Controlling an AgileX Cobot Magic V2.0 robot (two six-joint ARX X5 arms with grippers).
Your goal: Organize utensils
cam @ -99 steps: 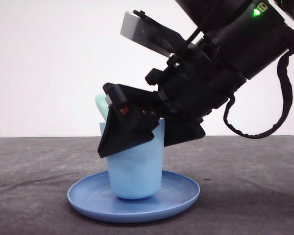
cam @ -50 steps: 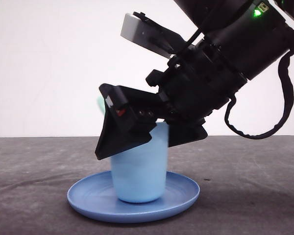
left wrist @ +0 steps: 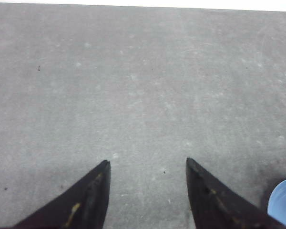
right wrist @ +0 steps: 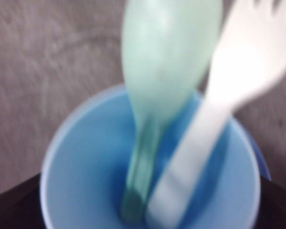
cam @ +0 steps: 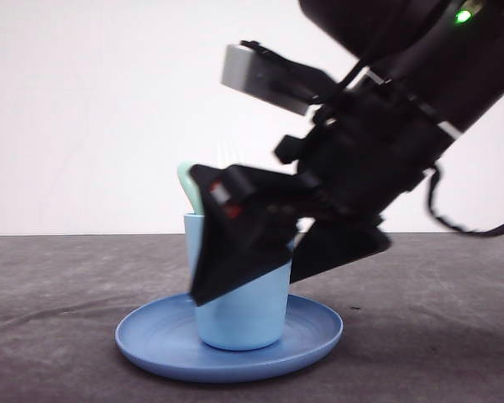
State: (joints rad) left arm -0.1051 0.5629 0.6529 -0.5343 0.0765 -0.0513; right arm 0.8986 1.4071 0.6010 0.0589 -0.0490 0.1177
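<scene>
Looks basically done: the spoon [right wrist: 164,71] and fork [right wrist: 214,114] both stand handle-down in the cup [cam: 239,315], which sits on the plate [cam: 143,344]. The right gripper [cam: 260,260] is right at the cup (can't tell if it's gripping anything). The left gripper [left wrist: 148,191] hangs wide open, empty, over bare table [left wrist: 133,86].

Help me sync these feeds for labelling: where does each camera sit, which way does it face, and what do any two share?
Front view: low at table height, facing forward at the cup on the plate; the right gripper shows.
Left wrist view: on the left arm, looking down at bare table; left gripper fingers apart.
Right wrist view: on the right arm, looking down into the cup holding spoon and fork.
Shared: front and right wrist views both show cup and spoon.
</scene>
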